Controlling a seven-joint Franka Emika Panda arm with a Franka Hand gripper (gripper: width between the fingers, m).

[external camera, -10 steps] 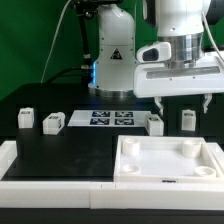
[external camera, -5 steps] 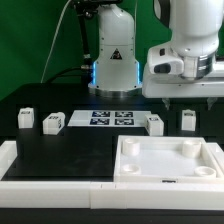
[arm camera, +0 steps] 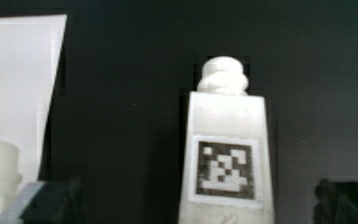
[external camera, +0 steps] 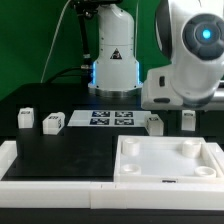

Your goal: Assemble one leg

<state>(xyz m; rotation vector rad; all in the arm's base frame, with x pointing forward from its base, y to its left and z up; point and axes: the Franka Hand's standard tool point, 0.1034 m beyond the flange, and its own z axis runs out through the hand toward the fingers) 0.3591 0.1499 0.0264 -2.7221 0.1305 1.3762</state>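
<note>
In the wrist view a white leg (arm camera: 229, 150) lies lengthwise on the black table, its tag facing the camera and its rounded peg end pointing away. My gripper (arm camera: 197, 206) is open, with a dark fingertip (arm camera: 44, 204) on each side of the leg's near end and not touching it. In the exterior view the gripper (external camera: 187, 106) hangs over the leg (external camera: 187, 120) furthest to the exterior view's right; its fingers are mostly hidden by the wrist. Three more legs (external camera: 155, 123) (external camera: 52, 122) (external camera: 25, 118) stand in the same row.
The large white tray-like piece with corner sockets (external camera: 135, 168) lies in front of the gripper, and the marker board's edge shows in the wrist view (arm camera: 19, 90). The marker board (external camera: 110, 119) lies mid-table. A white rail (external camera: 50, 185) runs along the front.
The arm has turned its wrist above the rightmost leg. The legs and the tray-like piece have not moved.
</note>
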